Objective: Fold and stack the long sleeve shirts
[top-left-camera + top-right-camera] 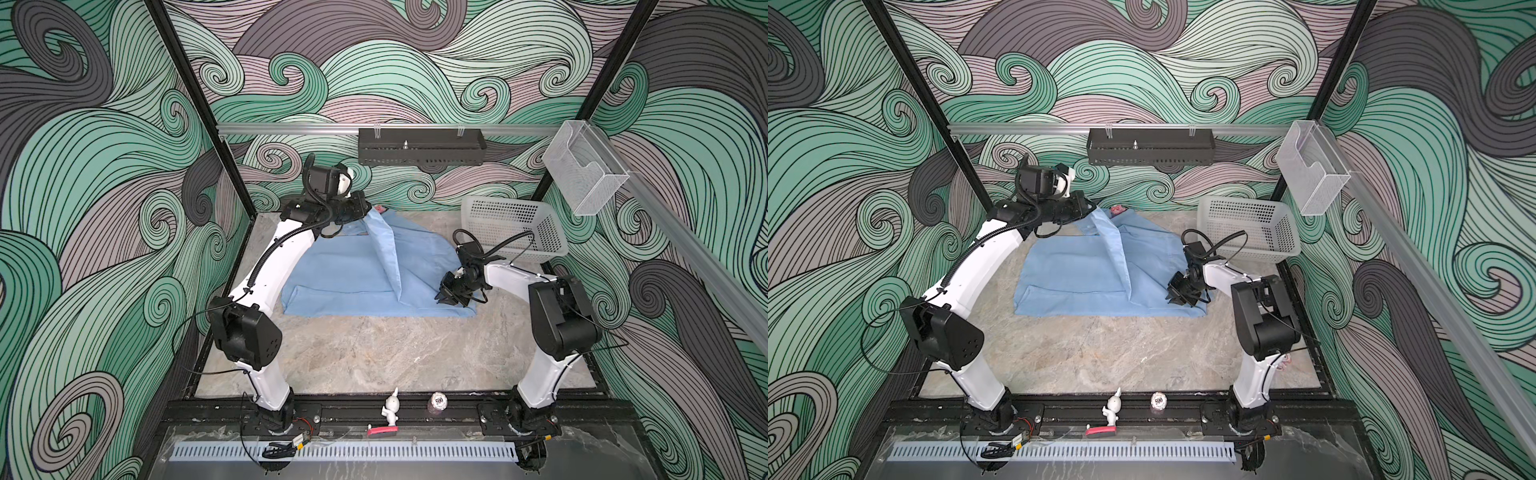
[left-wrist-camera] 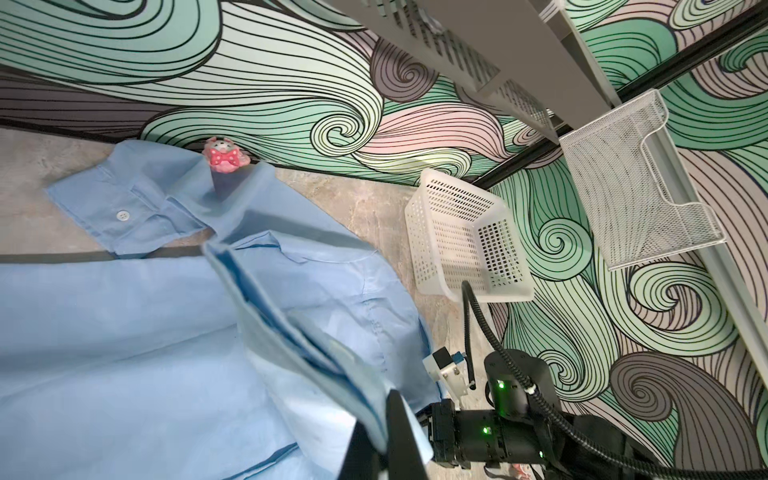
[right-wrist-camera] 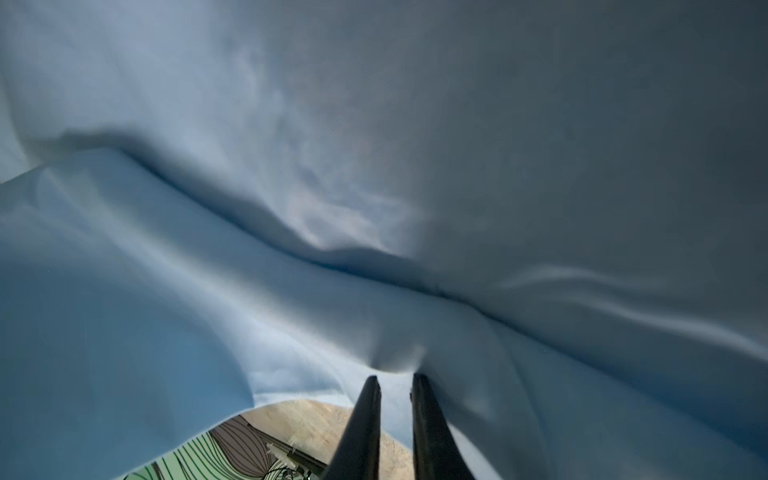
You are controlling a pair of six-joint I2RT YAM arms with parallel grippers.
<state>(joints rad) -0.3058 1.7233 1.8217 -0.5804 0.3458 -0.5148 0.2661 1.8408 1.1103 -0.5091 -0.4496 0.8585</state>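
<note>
A light blue thin button-up shirt (image 1: 340,266) gets pinched in two spots for a fold.
It lies spread out at the far side of the grey stone-look table (image 1: 374,353). The left gripper (image 1: 369,207) is clenched on a strip of its cloth and holds it up, probably to fold it over. The right gripper (image 3: 397,377) nips the near right edge, likely to pull that side flat.

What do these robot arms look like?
The left arm and right arm have white shells between chunky black joints, with ribbed black cables looping alongside. Small green lights glow on the right arm. The right pincer has slim black tapered fingers.
</note>
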